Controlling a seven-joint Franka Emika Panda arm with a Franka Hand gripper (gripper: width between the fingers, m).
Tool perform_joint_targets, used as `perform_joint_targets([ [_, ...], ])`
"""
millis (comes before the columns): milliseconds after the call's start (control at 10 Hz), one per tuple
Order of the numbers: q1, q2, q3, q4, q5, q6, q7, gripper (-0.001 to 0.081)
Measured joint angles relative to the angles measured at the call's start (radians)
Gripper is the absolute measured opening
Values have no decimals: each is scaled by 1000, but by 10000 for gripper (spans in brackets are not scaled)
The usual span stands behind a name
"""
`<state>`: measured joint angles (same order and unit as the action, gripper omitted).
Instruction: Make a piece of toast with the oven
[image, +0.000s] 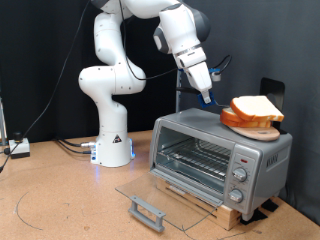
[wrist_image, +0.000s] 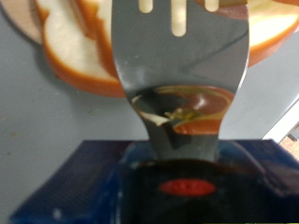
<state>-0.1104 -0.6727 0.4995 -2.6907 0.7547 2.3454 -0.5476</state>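
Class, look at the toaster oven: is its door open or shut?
Open. The oven has its glass door dropped open above the table, handle forward, leaving the wire rack inside exposed.

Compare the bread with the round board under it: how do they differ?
The bread is pale with a golden-tan crust; the board is plain light wood. The bread is squarish slices stacked on top; the board is one round disc beneath, resting on the oven. Both lie flat on the oven's roof, beside the hand, which holds a spatula.
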Motion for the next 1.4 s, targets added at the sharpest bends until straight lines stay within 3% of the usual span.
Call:
perform_joint_targets([
  [400,-8,50,14,23,0,19,4,393],
  [900,-7,56,13,24,-2,8,-6,393],
  [1400,29,3,-29,12,0,-110,-83,393],
])
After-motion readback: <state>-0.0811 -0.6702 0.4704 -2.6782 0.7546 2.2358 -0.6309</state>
